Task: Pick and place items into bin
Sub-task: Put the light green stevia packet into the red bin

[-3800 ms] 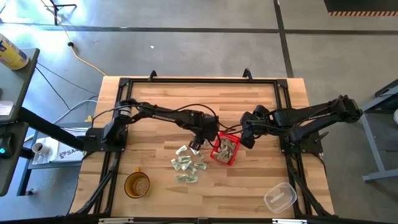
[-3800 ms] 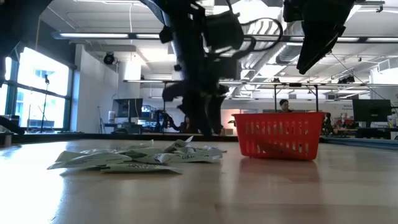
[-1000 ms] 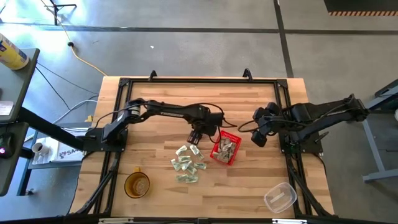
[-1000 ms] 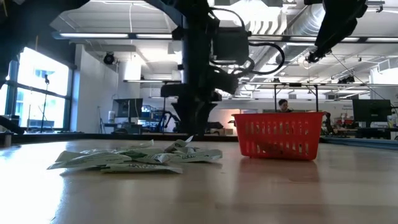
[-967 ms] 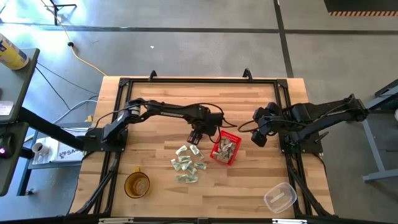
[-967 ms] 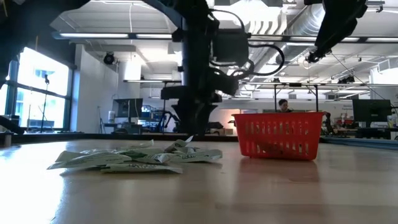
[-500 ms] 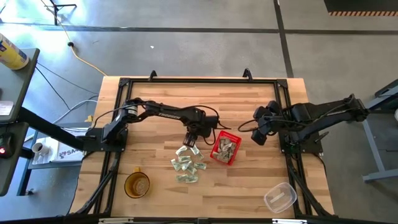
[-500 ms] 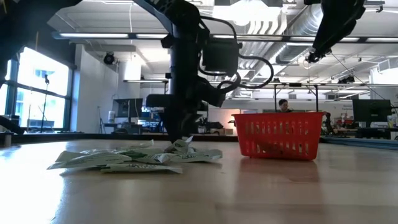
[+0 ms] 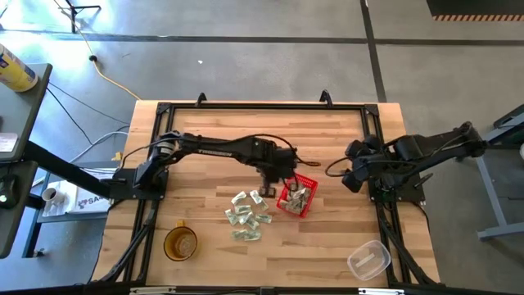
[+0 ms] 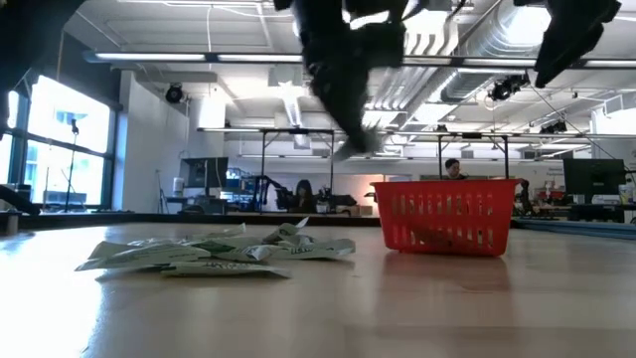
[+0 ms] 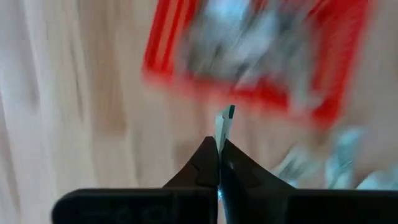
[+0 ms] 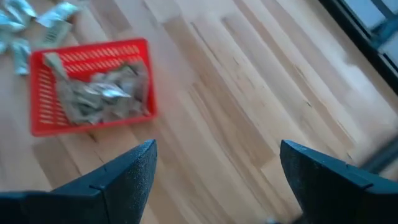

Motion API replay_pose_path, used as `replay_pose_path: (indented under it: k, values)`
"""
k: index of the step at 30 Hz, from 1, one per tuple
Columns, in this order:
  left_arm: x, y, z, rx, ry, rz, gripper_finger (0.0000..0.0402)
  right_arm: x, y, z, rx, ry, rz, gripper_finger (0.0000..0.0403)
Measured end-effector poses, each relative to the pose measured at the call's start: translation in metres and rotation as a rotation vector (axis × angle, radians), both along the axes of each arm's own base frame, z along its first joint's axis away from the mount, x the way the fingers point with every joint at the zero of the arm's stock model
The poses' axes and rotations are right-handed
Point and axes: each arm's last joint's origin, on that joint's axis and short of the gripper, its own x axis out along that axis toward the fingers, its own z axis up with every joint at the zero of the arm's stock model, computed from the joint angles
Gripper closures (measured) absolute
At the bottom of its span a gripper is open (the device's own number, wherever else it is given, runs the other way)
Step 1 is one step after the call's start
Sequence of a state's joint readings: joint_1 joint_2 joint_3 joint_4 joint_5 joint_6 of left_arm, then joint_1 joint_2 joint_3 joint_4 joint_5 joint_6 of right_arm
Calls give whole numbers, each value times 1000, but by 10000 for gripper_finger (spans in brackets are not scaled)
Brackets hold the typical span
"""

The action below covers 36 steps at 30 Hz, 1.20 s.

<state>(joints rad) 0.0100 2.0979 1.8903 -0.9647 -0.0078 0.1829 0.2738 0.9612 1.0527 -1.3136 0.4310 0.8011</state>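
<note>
A heap of pale green-and-white packets (image 9: 248,217) lies on the wooden table, left of the red basket (image 9: 296,195). The basket holds several packets. My left gripper (image 9: 267,188) hangs over the gap between heap and basket, raised well above the table (image 10: 350,137), shut on one packet (image 11: 224,119). My right gripper (image 9: 354,176) stands open to the right of the basket (image 12: 93,84), raised, with nothing between its fingers. My left gripper pinches one packet between its two shut fingers; the packet's thin edge (image 11: 224,118) sticks out just past the fingertips. The fingers point down from above. The packet is lifted clear of the table and of the heap (image 10: 219,249).
An amber cup (image 9: 180,243) stands near the table's front left. A clear plastic container (image 9: 368,260) sits at the front right. Black frame rails run along the table's edges. Bare wood lies behind and to the right of the basket.
My left gripper went down onto the far end of the heap, shut on one packet, then rose and swung toward the table's right, toward the basket, lifting the packet clear. My right gripper drew a little toward the table's right edge, staying open.
</note>
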Motion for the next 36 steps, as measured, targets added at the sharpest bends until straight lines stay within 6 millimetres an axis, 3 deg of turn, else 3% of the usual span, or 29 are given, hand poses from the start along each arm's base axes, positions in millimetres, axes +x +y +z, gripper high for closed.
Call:
replay_pose_path:
  k: [4,7,10,14,17,20,25,28,30,36]
  values:
    - [19,-26,27,-58,-243,-183,376,-11,-3,1,-12,25,-13,73]
    - [30,-40,13,-66,-276,-251,365,-13,-4,3,-20,11,-18,73]
    - [38,-39,-4,-76,-252,-161,299,-13,-4,3,-10,5,-30,73]
    - [36,-41,-3,-10,-241,-66,189,-10,-2,0,26,-3,-20,73]
    - [22,-44,-3,32,-113,-20,124,-4,2,-5,60,-11,25,72]
    - [0,-40,17,26,-4,80,92,8,7,-15,91,-19,81,73]
    - [-37,-51,21,40,202,166,101,40,16,-25,93,-88,169,73]
    - [-56,-67,27,-5,156,172,118,54,18,-30,84,-91,194,72]
    - [-67,-78,18,-40,154,160,126,59,18,-34,83,-62,204,73]
    - [-93,-107,-43,43,251,57,128,61,17,-39,64,-20,210,73]
